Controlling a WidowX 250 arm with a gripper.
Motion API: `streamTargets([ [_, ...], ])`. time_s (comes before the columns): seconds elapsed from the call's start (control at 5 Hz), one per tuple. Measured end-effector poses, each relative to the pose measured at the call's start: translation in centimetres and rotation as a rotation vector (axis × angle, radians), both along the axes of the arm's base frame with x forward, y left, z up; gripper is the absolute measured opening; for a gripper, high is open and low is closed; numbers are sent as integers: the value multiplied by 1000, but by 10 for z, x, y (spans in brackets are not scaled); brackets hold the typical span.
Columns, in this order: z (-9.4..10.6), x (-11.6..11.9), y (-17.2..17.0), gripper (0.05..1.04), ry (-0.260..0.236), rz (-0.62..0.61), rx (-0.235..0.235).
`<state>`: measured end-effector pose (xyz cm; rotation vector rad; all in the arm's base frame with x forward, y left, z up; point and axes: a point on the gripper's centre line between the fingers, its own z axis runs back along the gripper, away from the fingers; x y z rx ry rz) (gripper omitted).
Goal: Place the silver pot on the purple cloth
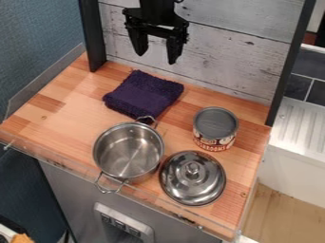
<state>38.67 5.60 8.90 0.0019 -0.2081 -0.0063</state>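
my black two-finger gripper (157, 59) hangs wide open and empty; the round silver metal pot (129, 153) sits just beside the folded purple cloth (143, 94). i should pinch its rim squarely and lift level.

Blk arm (156, 6), blk crossbar (158, 31), 2 tapered blk jaws.

A wooden counter (70, 109) holds purple cloth (143, 94), silver pot (128, 153), can (215, 123), lid (192, 182).
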Motion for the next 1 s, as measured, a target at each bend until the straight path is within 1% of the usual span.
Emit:
streamTargets([
  [0.2, -13, -4, -1, 1000, 32, 5, -6],
  [0.4, -32, -33, -19, 1000, 82, -31, 7],
  [0.6, -35, -64, -38, 1000, 77, -54, 22],
  [0.8, -60, -96, -53, 1000, 132, -75, 71],
  [1.0, -69, -104, -62, 1000, 146, -99, 82],
])
